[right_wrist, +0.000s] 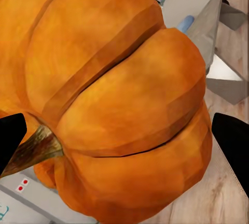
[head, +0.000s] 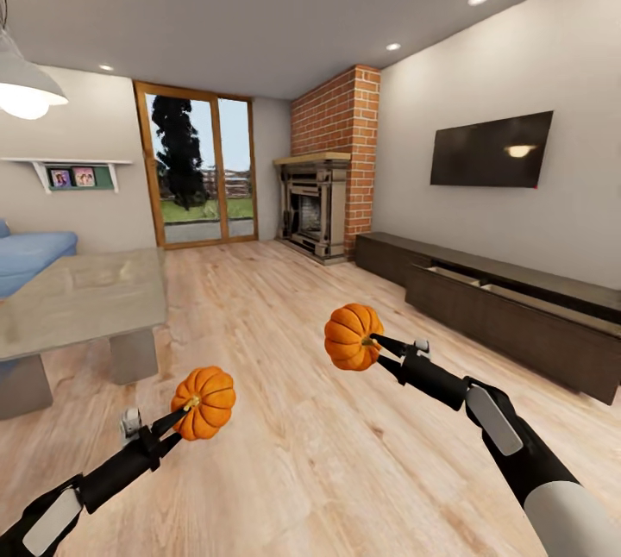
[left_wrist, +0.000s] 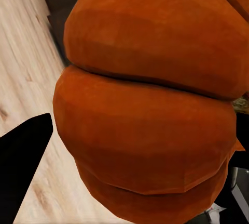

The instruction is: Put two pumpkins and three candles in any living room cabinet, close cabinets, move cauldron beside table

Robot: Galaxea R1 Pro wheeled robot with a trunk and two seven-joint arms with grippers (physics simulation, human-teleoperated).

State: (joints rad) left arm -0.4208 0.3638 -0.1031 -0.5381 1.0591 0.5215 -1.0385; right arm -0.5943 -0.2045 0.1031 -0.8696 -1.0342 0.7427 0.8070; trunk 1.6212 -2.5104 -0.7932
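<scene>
Pumpkins, two of them, small, orange and deeply ribbed, are each held in the air above the pale wood floor [head: 285, 419]: the left gripper [head: 183, 412] is clamped on one ribbed orange pumpkin [head: 204, 403] by its short stem end, and the right gripper [head: 373, 341] is clamped on the other [head: 353, 336], which sits higher and nearer the long low dark-brown wooden cabinet [head: 509, 316] along the right wall. That cabinet has a drawer pulled out, its pale inside visible. The low table with a glossy translucent top [head: 78, 298] on grey block legs stands at the left, well apart from the cabinet. The right wrist view shows the pumpkin's brownish stem [right_wrist: 33, 148] between the dark fingertips [right_wrist: 231, 135], a detail too small in the head view; the left wrist view shows smooth darker orange lobes [left_wrist: 150, 104] close up. No writing or labels can be read anywhere.
</scene>
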